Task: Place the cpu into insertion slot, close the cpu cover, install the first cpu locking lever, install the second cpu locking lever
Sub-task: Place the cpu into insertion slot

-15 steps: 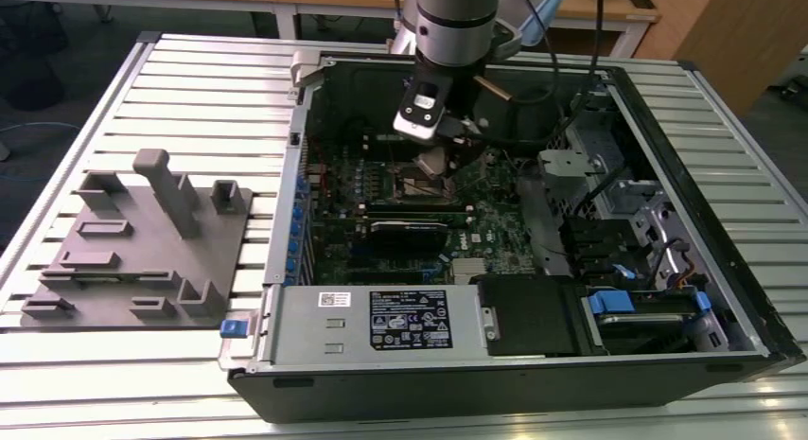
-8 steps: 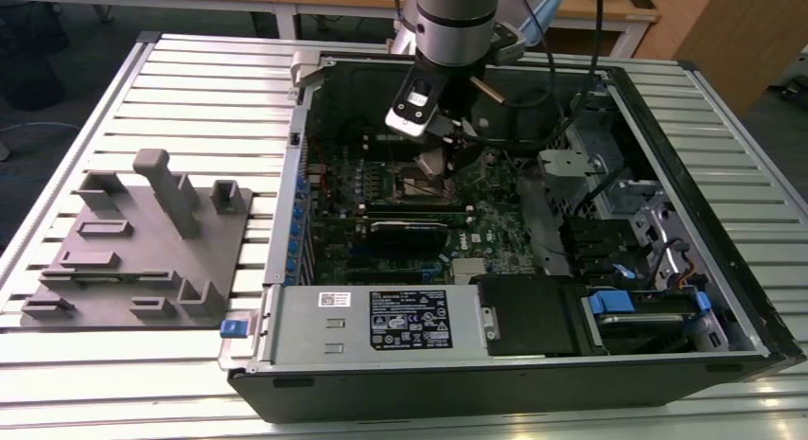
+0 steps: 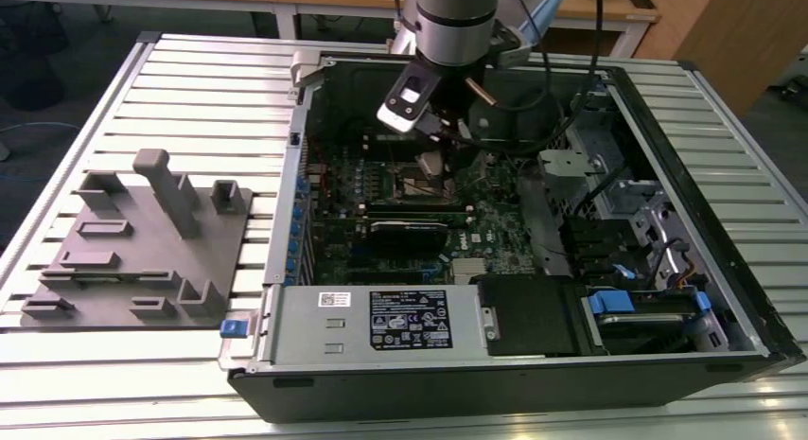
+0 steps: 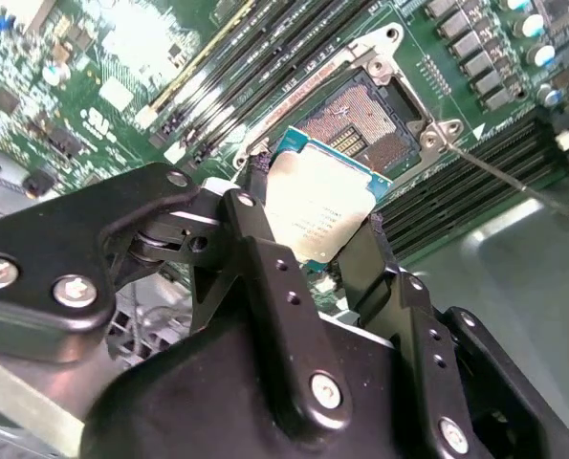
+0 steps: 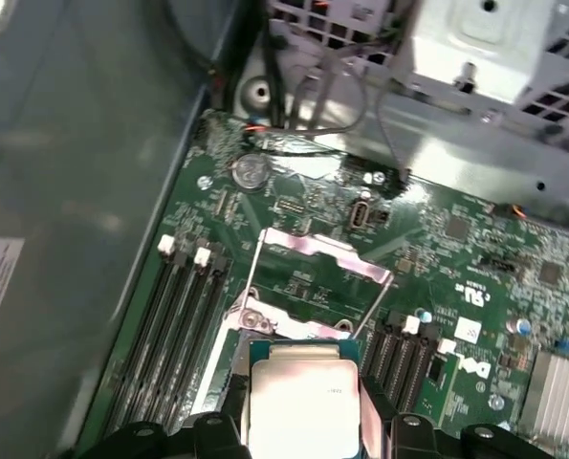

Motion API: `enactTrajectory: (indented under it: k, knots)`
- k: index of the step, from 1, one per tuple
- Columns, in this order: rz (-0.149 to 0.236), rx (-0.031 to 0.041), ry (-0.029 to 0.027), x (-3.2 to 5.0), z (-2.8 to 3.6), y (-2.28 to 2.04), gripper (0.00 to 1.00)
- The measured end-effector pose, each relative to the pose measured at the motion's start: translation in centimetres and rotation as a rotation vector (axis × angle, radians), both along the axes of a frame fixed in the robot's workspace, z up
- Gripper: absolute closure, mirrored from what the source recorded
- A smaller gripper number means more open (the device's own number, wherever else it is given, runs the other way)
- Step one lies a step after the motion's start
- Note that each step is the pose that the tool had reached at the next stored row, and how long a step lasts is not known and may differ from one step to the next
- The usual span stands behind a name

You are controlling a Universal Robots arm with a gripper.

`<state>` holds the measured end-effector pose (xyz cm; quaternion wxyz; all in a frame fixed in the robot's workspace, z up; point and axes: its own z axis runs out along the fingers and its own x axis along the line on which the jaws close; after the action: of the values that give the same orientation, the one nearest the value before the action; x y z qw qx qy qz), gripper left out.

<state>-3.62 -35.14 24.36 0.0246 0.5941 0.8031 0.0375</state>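
My gripper (image 4: 315, 203) is shut on the cpu (image 4: 322, 196), a flat square chip with a dull silver top, gripped at two opposite edges by black fingers (image 4: 265, 258). It hangs tilted just above the insertion slot (image 4: 361, 124), whose dark contact field is partly exposed. In the first wrist view the cpu (image 5: 303, 397) covers most of the slot. Beyond it, the cpu cover (image 5: 315, 245), a thin silver frame, stands swung open. A thin metal locking lever (image 4: 514, 177) sticks out beside the slot. In the exterior view the gripper (image 3: 430, 161) hovers over the slot (image 3: 421, 182) inside the open computer case.
Long memory slots (image 4: 236, 57) flank the socket. A silver heat sink (image 5: 561, 402) and a coin battery (image 5: 251, 170) sit on the green board. Case walls (image 3: 301, 175), cables (image 3: 593, 175) and a labelled grey box (image 3: 378, 317) surround it. A grey fixture (image 3: 139, 241) lies at the exterior view's left.
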Motion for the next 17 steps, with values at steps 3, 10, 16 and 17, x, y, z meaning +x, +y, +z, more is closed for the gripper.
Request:
enactTrajectory:
  k: [3,10,16,17]
  knots:
    - [-0.048,0.0000,0.0000,0.00,0.00,0.00,0.46]
    - [-0.162,0.0000,0.0000,0.00,-0.01,0.00,0.46]
    - [-0.219,-0.0001,0.0001,-0.01,-0.01,0.00,0.46]
    - [-0.219,0.0000,0.0000,-0.01,-0.01,0.00,0.46]
